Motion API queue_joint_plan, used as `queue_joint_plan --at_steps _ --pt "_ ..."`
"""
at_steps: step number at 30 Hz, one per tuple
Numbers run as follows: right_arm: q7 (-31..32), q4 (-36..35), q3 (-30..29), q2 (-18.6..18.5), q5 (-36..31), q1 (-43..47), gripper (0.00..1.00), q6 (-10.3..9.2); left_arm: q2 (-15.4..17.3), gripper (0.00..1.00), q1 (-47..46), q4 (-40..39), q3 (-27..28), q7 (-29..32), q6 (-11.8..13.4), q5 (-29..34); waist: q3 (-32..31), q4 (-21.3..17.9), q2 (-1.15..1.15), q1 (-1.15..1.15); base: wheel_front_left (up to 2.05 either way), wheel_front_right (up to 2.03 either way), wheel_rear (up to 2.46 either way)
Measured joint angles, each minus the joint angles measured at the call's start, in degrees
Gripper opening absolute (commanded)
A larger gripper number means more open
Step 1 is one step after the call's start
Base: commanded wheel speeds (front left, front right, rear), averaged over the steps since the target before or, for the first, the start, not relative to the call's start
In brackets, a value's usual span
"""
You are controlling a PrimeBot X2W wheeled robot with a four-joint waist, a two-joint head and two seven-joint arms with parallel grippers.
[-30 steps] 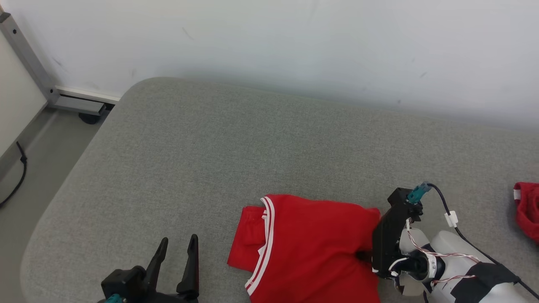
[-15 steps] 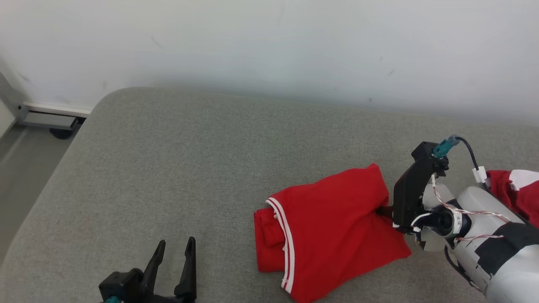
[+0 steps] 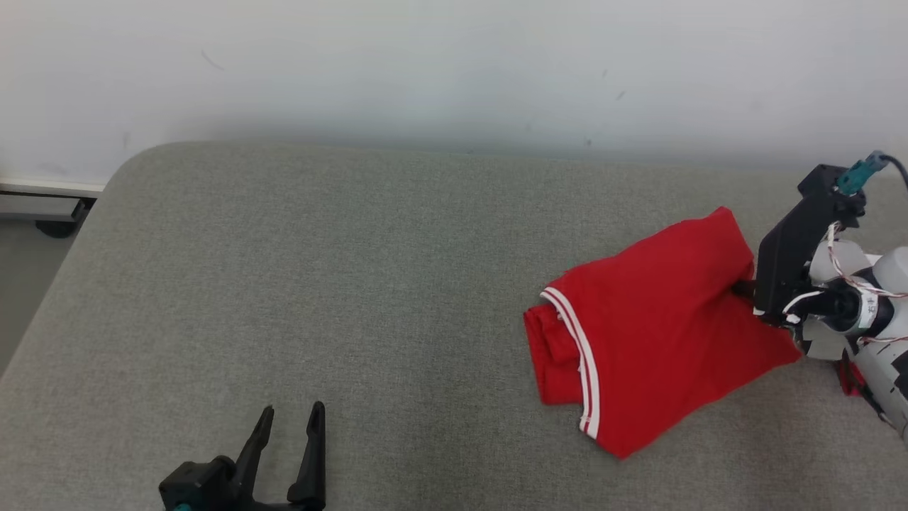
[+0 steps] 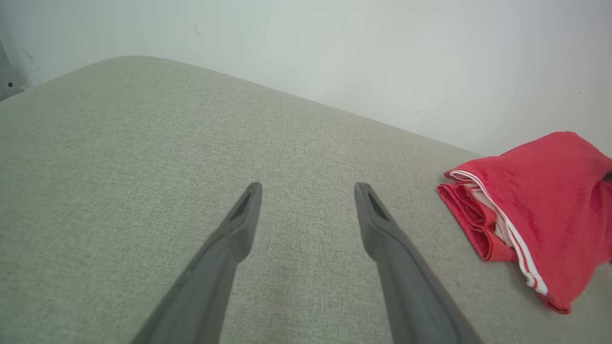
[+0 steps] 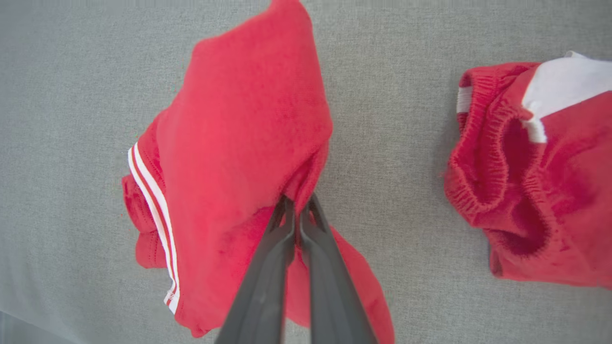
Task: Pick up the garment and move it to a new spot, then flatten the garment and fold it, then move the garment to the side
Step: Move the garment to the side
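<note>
The garment [image 3: 660, 326] is a folded red piece with white stripes along one edge, lying at the right of the grey cushioned surface [image 3: 355, 284]. My right gripper [image 3: 745, 289] is shut on its right edge, and the cloth bunches around the fingers. In the right wrist view the two fingers press together at the garment [image 5: 239, 143] near the right gripper [image 5: 297, 203]. My left gripper [image 3: 289, 419] stands open at the lower left, well away from the cloth. The left wrist view has the left gripper [image 4: 308, 188] with spread fingers over bare cushion, and the garment [image 4: 535, 200] lies far to its right.
A second red garment [image 5: 530, 172] with white patches and an elastic waistband lies just right of the held one. A white wall [image 3: 454, 64] runs behind the cushion. Floor and a metal frame base [image 3: 42, 206] lie beyond the cushion's left corner.
The camera has swung, shifting the whole scene. My right gripper has dragged the folded garment rightward and toward the wall across the cushion, still shut on it. The left gripper stays open.
</note>
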Motion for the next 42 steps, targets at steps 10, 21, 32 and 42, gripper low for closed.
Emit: queue_joint_plan --at_steps 10,21,32,42 --pt "1.03 1.74 -2.38 -2.60 -2.46 -3.14 0.00 0.00 0.46 1.00 -0.34 -0.51 0.07 0.00 -0.78 0.02 2.48 -1.93 0.00 0.00 0.00 0.00 0.00" --pt "1.52 2.11 -5.35 -4.11 -5.76 -6.54 0.00 -0.01 0.70 1.00 -0.77 -0.44 0.19 0.00 -0.97 0.09 3.83 -3.76 0.00 0.00 0.00 0.00 0.00" --pt "2.47 2.91 -8.59 -6.58 -9.42 -8.05 0.00 -0.01 1.16 1.00 -1.41 -0.55 0.25 0.00 -0.99 0.09 4.43 -4.70 0.00 -0.01 0.00 0.00 0.00" --pt "3.55 4.46 -11.67 -9.56 -15.46 -9.26 0.00 -0.01 1.66 1.00 -1.64 -1.58 0.19 0.01 -1.48 0.10 6.60 -5.43 0.00 0.00 0.00 0.00 0.00"
